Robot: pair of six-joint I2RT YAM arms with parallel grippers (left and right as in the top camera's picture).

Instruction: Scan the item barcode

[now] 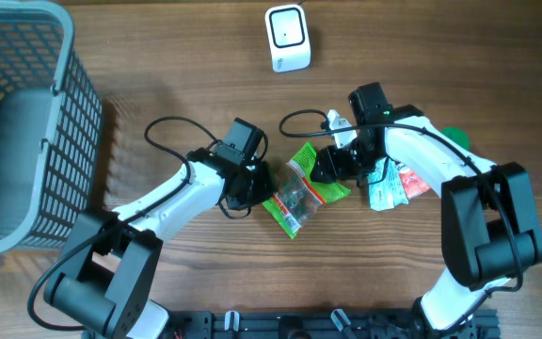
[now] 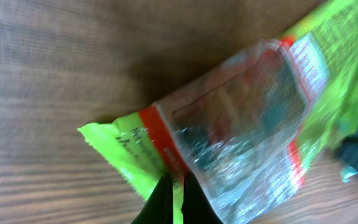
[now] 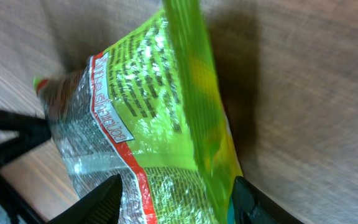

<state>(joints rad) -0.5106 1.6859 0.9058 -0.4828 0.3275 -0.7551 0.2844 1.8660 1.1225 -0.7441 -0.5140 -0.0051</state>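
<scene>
Wooden table [image 1: 205,56]; grey mesh basket [image 1: 73,104] at far left. Green snack pouch [image 1: 301,193] was mid-table between my two arms, well apart from the white scanner [image 1: 287,38]. Judged the pouch light, soft and crinkly, its film slick; the flat sealed edge looked the best hold. My left gripper [image 2: 174,193] was pinched fully shut on that end seam. My right gripper [image 3: 176,202] stood partly open, fingers either side of the other end; contact unclear.
</scene>
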